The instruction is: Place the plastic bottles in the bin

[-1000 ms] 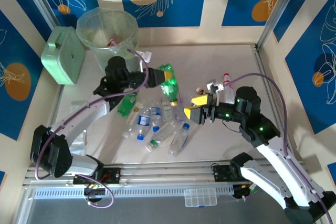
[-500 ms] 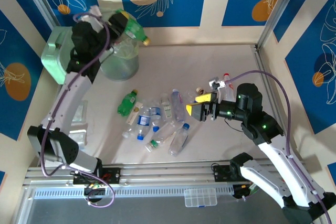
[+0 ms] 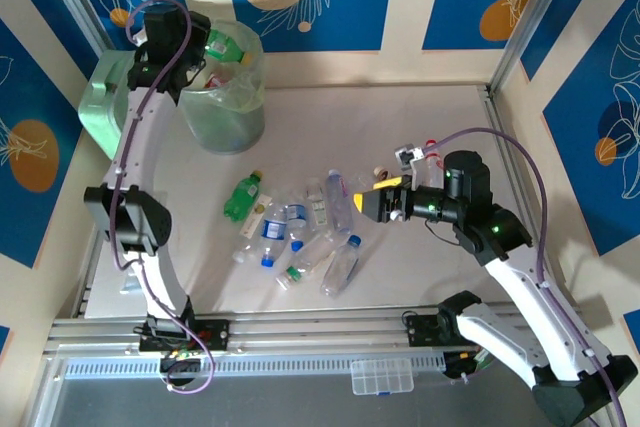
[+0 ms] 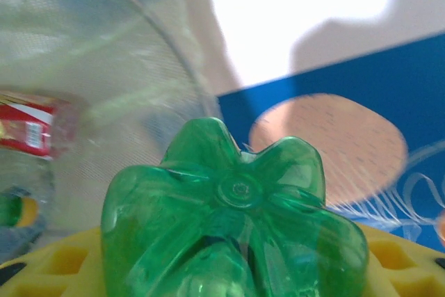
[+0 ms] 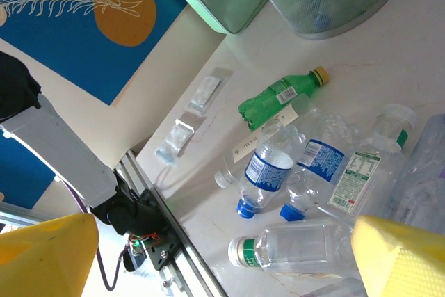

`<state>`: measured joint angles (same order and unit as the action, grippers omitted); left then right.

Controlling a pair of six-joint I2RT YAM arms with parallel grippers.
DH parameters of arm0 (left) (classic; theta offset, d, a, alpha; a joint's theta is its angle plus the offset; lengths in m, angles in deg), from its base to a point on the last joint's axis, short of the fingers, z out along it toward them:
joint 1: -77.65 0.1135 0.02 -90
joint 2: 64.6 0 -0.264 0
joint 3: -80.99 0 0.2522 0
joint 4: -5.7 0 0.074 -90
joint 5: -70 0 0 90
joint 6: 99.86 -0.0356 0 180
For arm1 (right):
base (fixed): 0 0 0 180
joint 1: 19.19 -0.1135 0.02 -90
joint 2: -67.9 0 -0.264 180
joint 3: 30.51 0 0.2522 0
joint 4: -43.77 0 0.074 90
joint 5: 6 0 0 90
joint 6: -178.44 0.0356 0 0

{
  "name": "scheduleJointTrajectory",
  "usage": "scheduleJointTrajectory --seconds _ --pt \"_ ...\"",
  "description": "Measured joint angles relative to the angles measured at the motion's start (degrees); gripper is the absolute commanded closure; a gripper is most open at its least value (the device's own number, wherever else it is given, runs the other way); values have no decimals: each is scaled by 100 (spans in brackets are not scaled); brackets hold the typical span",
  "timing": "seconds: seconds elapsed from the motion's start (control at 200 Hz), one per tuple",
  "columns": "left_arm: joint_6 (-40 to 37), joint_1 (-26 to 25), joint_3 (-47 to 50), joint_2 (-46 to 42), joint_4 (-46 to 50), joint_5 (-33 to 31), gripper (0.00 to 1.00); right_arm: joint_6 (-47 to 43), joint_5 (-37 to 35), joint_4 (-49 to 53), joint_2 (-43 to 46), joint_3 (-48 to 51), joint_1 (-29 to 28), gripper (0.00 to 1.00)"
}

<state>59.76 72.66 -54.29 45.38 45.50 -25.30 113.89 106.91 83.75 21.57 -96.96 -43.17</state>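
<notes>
Pinching a green bottle (image 3: 228, 48) over the eleven-o'clock bin (image 3: 225, 117), left gripper (image 3: 205, 44) is hovering; right gripper (image 3: 375, 203) is gaping empty; many bottles (image 3: 300, 232) are waiting.

Pale table (image 3: 420, 117) and what rests on it

The bin (image 3: 228, 125) stands at 11 o'clock, with a mint-green box (image 3: 100, 112) just beside it at 10 o'clock. Clear plastic bottles (image 3: 272, 232) lie jumbled and touching from the centre toward 6 o'clock. A green bottle (image 3: 241, 197) lies at the heap's 9 o'clock edge. Two clear packets (image 5: 188, 119) lie flat near 8 o'clock.
</notes>
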Motion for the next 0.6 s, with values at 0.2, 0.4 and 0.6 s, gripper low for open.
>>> scheduleJointTrajectory --seconds 0.2,0.4,0.6 --pt "-74 184 -721 481 400 -315 100 9 0 -20 -70 0 0 7" --pt "-79 199 -1351 1093 638 -328 100 0 -70 -42 -256 -55 0 7" --pt "92 199 -1504 1805 870 -216 100 0 -205 -87 -339 -90 0 7"
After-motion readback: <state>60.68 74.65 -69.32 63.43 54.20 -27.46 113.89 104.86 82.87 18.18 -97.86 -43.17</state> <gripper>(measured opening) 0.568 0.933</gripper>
